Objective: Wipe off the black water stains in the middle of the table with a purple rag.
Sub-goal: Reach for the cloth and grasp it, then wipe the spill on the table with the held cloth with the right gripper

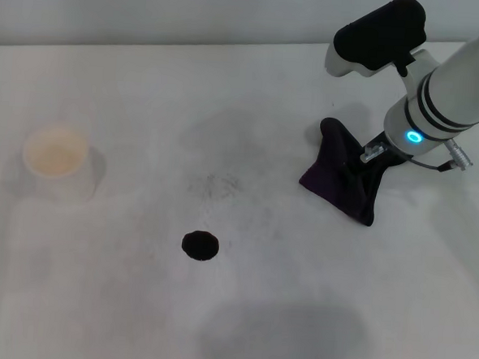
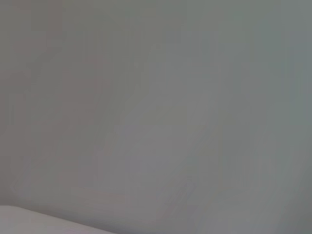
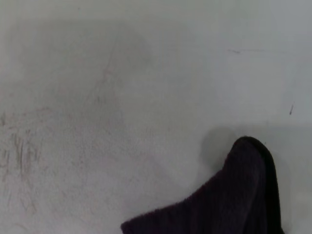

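- Your right end effector (image 1: 369, 159) sits at the far right of the counter (image 1: 296, 313), reached in from the right edge on its white arm with the lit blue ring.
- It is down on the purple rag (image 1: 341, 173), and the cloth rises in a peak toward it, so it appears to be still closing on the rag; the fingertips themselves are hidden by the wrist and the cloth.
- The rag's lower folds spread out and rest on the counter, with one pointed corner standing up on the far side.
- In your right wrist view, the purple rag (image 3: 229, 200) fills the lower corner as a dark ribbed fold with a rounded tip, and bare scuffed counter (image 3: 97, 97) fills the rest.
- The black water stains (image 1: 200, 245) show as one small round black blot near the middle of the counter, closer to you than the rag and well apart from it, to its left.
- Between the blot and the rag, a little farther back, you have a faint grey speckled smudge (image 1: 216, 184) on the surface.
- A white paper cup (image 1: 58, 163) stands upright at the left side of the counter, well apart from both the blot and the rag.
- Your left end effector is out of sight in the head view, and the left wrist view shows only a plain grey surface, so you cannot tell its state from here.
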